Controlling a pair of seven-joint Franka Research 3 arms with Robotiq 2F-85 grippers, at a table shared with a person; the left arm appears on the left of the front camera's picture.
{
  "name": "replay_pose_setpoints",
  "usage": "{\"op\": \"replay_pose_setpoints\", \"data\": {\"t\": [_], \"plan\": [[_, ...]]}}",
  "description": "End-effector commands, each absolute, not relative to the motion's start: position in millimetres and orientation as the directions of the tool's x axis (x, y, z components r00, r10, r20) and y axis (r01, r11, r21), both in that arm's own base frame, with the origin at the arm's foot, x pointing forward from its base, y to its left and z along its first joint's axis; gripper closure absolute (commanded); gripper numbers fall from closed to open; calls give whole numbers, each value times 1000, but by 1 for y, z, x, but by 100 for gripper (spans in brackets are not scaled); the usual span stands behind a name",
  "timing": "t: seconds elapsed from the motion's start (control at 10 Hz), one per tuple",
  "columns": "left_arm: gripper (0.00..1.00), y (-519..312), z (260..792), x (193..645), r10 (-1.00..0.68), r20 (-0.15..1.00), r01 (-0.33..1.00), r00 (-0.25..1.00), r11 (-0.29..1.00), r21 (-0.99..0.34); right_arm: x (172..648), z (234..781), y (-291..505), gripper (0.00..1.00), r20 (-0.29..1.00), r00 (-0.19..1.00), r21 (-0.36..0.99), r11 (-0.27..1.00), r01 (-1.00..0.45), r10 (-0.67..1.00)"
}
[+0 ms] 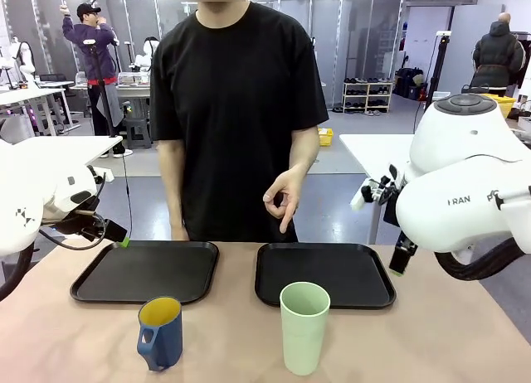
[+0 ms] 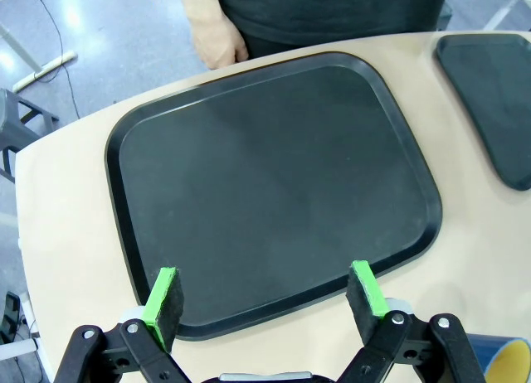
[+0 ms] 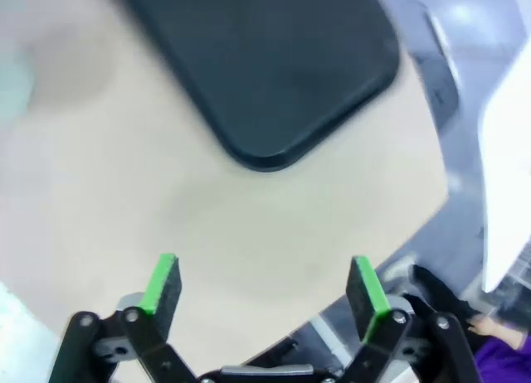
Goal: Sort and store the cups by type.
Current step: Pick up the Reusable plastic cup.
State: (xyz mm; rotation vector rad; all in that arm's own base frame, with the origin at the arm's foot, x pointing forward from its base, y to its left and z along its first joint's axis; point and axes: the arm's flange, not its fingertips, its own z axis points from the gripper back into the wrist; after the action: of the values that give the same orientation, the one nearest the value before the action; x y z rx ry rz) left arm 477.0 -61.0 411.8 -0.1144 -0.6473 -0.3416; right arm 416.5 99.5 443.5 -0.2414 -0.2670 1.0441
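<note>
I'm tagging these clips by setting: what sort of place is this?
Likely a robotics lab or test hall: the white left arm and right arm flank a beige table, another work table stands on the open floor behind, and a shoe rack sits farther back.

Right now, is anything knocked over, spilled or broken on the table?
No, nothing stands out. The blue mug and the green tumbler both stand upright on the table, apart from each other. Behind them the left tray and the right tray lie flat. No spill or damage shows.
</note>
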Motion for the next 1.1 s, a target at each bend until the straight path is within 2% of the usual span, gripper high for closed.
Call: {"op": "replay_pose_setpoints", "data": {"t": [0.0, 0.1, 0.3, 0.4, 0.6, 0.7, 0.8, 1.0], "plan": [[0, -62, 413, 477, -277, 610, 348, 742, 938, 2, 419, 449, 86, 0, 13, 224, -349, 215, -912, 974], [0, -62, 413, 477, -277, 610, 348, 742, 938, 2, 420, 444, 88, 0, 22, 154, -337, 153, -929, 988], [0, -62, 413, 477, -277, 610, 348, 742, 938, 2, 421, 440, 89, 0, 58, 90, -300, 104, -948, 994], [0, -62, 413, 477, -277, 610, 348, 742, 938, 2, 416, 442, 97, 0, 1, 171, -320, 162, -933, 985], [0, -62, 413, 477, -277, 610, 348, 742, 938, 2, 416, 442, 97, 0, 1, 171, -320, 162, -933, 985], [0, -62, 413, 477, -277, 610, 348, 742, 938, 2, 418, 442, 95, 0, 6, 130, -317, 125, -940, 991], [0, -62, 413, 477, -277, 610, 348, 742, 938, 2, 426, 436, 94, 0, 48, -54, -225, -42, -974, 997], [0, -62, 413, 477, -277, 610, 348, 742, 938, 2, 423, 405, 90, 0, 62, -76, -165, -65, -984, 995]]}}
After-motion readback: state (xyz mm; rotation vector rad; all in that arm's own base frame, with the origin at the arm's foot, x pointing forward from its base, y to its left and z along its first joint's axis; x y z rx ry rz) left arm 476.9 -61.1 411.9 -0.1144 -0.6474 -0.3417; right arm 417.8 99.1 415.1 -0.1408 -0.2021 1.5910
